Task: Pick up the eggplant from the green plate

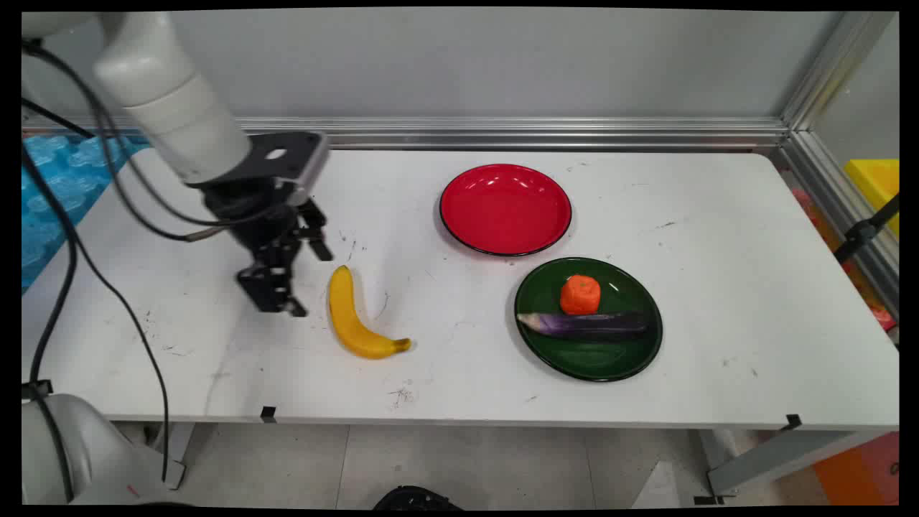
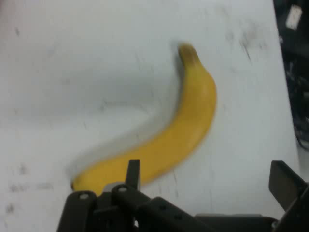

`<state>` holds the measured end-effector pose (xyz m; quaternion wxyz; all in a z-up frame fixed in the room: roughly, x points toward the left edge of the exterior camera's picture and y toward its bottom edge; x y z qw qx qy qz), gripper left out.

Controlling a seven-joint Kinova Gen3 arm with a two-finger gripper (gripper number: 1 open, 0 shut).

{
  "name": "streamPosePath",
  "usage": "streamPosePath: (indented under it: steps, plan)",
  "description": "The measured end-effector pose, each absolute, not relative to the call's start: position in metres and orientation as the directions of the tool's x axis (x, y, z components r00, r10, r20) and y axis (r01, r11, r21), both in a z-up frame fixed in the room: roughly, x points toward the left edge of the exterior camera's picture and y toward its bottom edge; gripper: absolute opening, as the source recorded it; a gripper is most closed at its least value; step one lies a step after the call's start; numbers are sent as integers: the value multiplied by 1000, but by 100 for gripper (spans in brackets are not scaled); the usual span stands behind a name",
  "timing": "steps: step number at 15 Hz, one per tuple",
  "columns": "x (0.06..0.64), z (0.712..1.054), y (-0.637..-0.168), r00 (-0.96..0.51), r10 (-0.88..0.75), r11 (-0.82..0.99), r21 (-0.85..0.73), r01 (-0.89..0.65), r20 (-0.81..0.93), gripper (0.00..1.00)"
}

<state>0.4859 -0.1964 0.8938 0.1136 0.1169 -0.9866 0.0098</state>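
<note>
Main view: white table (image 1: 718, 287) takes up most of the frame, scuffed with dark marks around the middle and front. Arm comes in from upper left and angles down toward the table's left-centre, black cables hanging off it.

Red plate (image 1: 505, 209) sits toward the back, centre, nothing on it. Green plate (image 1: 588, 362) is just in front and to the right of it, rims nearly touching. On the green plate: a purple eggplant (image 1: 583, 325) lying across it, and a small orange fruit (image 1: 580, 294), like a tangerine, right behind the eggplant and touching or nearly touching it.

Banana (image 1: 352, 318) lies flat on the bare table, left of both plates and well apart from them. It curves, one end pointing toward the back, the other toward the front right.

Gripper (image 1: 301, 280) is just left of the banana, well above the table, near the banana's back end. Fingers are spread apart, nothing between them.

Hand view: banana (image 2: 171, 140) fills the middle, one end at top, the other end down by the left finger (image 2: 133, 173). Right finger (image 2: 286, 182) is off to the side over bare table. Gripper (image 2: 210, 179) is released; the banana's lower end runs out past the left finger in this view, and neither finger touches it.
</note>
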Motion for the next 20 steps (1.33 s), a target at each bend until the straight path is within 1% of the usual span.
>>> streamPosePath:
  steps: [6, 11, 15, 20]
  plan:
    - [411, 879, -242, -927, -192, 976, -37, -215, 323, 100]
    - [358, 865, -271, -904, -170, 974, -72, -215, 393, 100]
    - [321, 847, -284, -887, -153, 973, -92, -213, 436, 100]
    - [294, 824, -287, -877, -174, 969, -81, -234, 447, 100]
